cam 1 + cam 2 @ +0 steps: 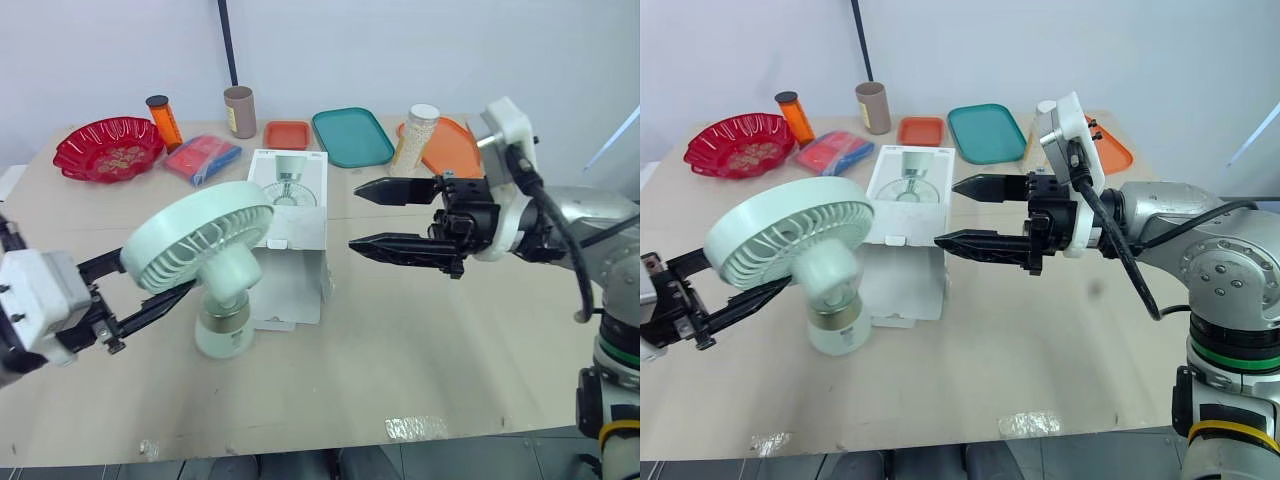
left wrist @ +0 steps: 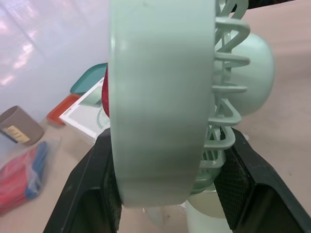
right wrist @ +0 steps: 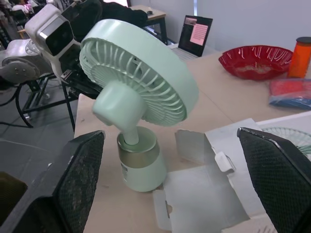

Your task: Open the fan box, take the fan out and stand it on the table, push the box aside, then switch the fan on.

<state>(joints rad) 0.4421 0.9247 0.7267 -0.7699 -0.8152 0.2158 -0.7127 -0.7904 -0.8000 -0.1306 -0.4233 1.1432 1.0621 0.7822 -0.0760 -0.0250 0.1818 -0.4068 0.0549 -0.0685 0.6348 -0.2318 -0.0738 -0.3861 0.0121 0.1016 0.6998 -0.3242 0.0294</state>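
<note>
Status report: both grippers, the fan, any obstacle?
Left gripper clamped on fan head, base on table. Right gripper open, holding nothing. Open box close behind fan, not yet pushed aside.

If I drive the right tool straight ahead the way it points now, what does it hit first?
Probably the fan, which sits centred ahead of the open right tool in the right wrist view. The box has opened flaps lying close under that line, and they might catch first.
</note>
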